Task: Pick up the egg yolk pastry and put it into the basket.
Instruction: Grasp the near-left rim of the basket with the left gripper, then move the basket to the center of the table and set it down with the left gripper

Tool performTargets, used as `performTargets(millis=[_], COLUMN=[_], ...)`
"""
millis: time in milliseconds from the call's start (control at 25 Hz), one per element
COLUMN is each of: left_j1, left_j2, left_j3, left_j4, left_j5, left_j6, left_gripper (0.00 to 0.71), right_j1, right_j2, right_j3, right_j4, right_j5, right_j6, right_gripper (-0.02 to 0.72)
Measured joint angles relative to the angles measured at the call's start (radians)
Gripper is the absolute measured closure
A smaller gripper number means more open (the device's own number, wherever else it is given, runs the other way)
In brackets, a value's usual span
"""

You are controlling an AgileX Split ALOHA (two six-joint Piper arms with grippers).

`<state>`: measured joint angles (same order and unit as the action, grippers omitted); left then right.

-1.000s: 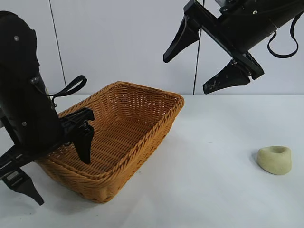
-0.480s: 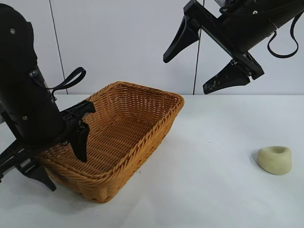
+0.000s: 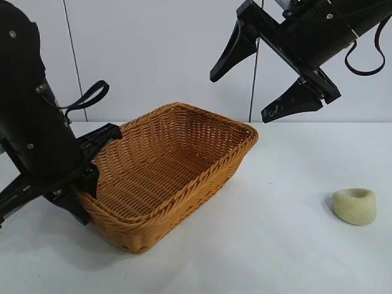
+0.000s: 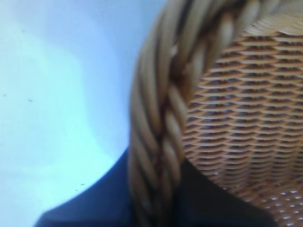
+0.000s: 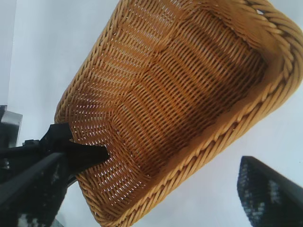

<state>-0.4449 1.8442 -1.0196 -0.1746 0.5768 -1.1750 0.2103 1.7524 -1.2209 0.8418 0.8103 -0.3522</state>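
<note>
The egg yolk pastry [image 3: 354, 206], a pale cream lump with a dimpled top, lies alone on the white table at the right. The orange-brown wicker basket [image 3: 202, 177] stands left of centre. My left gripper [image 3: 87, 187] is shut on the braided rim [image 4: 156, 132] at the basket's left end, one finger inside the wall and one outside. In the right wrist view the basket [image 5: 180, 94] shows from above, with the left gripper's inner finger [image 5: 78, 152] against its wall. My right gripper [image 3: 239, 98] hangs open high above the basket's far right corner, holding nothing.
White table [image 3: 275, 245] stretches between the basket and the pastry. A pale wall stands behind the table. The left arm's black body [image 3: 30, 122] fills the left edge of the exterior view.
My left gripper has closed onto the basket's left rim. The basket has slid and turned to the right. The right arm and the pastry have not moved.
</note>
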Motion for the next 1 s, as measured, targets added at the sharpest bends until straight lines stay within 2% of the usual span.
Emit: performTargets(millis=[240,400,680,1000], left_j1=[0.118,0.167,0.172,0.172], left_j2=[0.009,0.049,0.150,0.204], left_j3=[-0.143,-0.244,-0.370,-0.389], left_j4=[-0.055,-0.149,-0.193,-0.195], left_j5=[0.136,0.209,0.356,0.370], left_j6=[0.306,0.539,0.840,0.983], left_gripper=[0.629,0.629,0.629,0.629], right_j1=[0.000,0.000,0.000,0.000], right_j2=[0.000,0.000,0.000,0.000], right_j3=[0.000,0.000,0.000,0.000], right_j4=[-0.003,-0.003,-0.005,-0.006], right_j5=[0.001,0.001,0.001,0.001], right_j6=[0.000,0.000,0.000,0.000], right_gripper=[0.008,0.008,0.008,0.008])
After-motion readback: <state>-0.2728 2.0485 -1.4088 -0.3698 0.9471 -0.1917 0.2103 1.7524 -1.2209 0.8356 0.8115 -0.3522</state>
